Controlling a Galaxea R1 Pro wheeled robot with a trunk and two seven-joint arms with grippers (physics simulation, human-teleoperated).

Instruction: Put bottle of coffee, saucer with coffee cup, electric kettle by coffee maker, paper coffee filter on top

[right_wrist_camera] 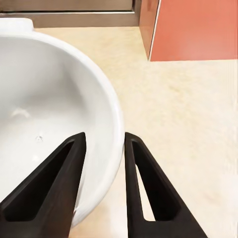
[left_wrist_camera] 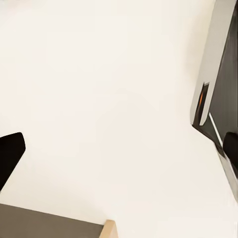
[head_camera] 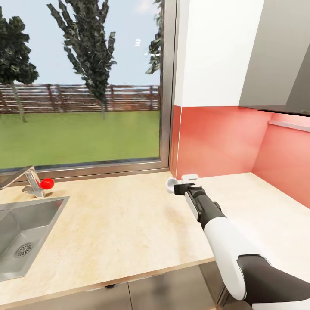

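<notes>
Pale wood-grain desk (head_camera: 120,224) runs beneath a wide window (head_camera: 82,82) looking onto grass and trees, with a steel sink (head_camera: 26,234) and a faucet (head_camera: 32,181) with a red knob at the left and a salmon-red backsplash (head_camera: 219,142) at the right. The right arm is stretched forward over the desk, and its right gripper (head_camera: 183,186) is seen near the corner where the window frame meets the backsplash.

In the right wrist view the white coffee cup (right_wrist_camera: 49,119) is grasped by its rim: one finger (right_wrist_camera: 47,191) lies inside the bowl and the other outside, with the thin wall pinched between them. In the head view the cup (head_camera: 171,185) appears as a small white shape just beside the fingertips, low over the desk; whether it is resting on the surface or lifted cannot be told.

The left gripper's dark fingertips (left_wrist_camera: 9,154) are seen at the edges of the left wrist view against a plain cream surface; they stand wide apart with nothing between them.

Neither a saucer nor a coffee maker can be made out, so the cup is judged to be some way from its final place. The main risk is judged to lie in the grasp itself: a rim pinch on a smooth curved wall could let the cup swivel or slip if the arm is swung quickly. A knock against the nearby backsplash or window frame could also dislodge it.
</notes>
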